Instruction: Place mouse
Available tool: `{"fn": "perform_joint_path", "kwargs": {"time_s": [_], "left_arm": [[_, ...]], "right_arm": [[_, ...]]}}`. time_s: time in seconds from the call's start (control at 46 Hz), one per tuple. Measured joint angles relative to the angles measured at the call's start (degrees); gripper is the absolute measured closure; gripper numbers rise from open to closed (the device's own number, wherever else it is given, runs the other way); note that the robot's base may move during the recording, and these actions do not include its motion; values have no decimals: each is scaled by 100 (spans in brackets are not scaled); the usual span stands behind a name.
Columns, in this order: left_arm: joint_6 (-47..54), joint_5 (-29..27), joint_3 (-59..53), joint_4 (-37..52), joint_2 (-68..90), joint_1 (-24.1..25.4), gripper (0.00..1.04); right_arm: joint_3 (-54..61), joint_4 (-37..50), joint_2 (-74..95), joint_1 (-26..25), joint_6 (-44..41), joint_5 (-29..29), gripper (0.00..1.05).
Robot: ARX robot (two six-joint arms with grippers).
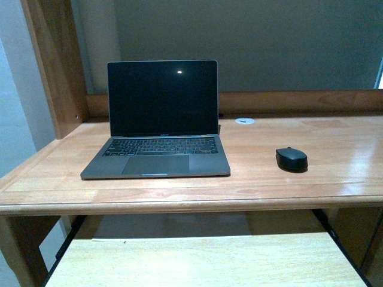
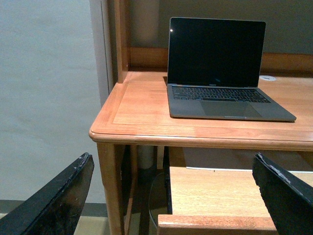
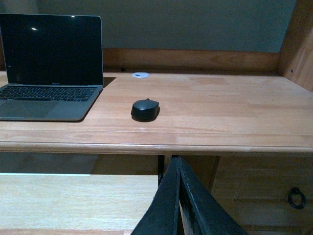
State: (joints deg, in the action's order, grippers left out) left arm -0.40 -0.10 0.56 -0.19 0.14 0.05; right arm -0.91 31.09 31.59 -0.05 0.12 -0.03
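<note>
The black oval mouse [image 1: 291, 159] lies on the wooden desk [image 1: 335, 179], to the right of the open laptop [image 1: 160, 119]. It also shows in the right wrist view [image 3: 145, 109]. Neither arm shows in the front view. My right gripper [image 3: 178, 164] is shut and empty, below and in front of the desk's front edge, well short of the mouse. My left gripper [image 2: 171, 186] is open and empty, its fingers [image 2: 58, 200] wide apart, low in front of the desk's left corner. The mouse is out of the left wrist view.
A pulled-out keyboard shelf [image 1: 203, 260] sits under the desk top. A white cable grommet [image 1: 244, 121] is behind the laptop's right side. Wooden uprights [image 1: 54, 66] and a back rail bound the desk. A drawer with a ring handle [image 3: 296, 198] is at the lower right.
</note>
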Motion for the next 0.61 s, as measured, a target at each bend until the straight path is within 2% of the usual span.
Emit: {"fn": "perform_joint_path", "kwargs": {"time_s": [0.609], "left_arm": [[-2,0,0,0,0,0,7]], "right_arm": [[2,-1414,-1473,0,0,0,103]]}}
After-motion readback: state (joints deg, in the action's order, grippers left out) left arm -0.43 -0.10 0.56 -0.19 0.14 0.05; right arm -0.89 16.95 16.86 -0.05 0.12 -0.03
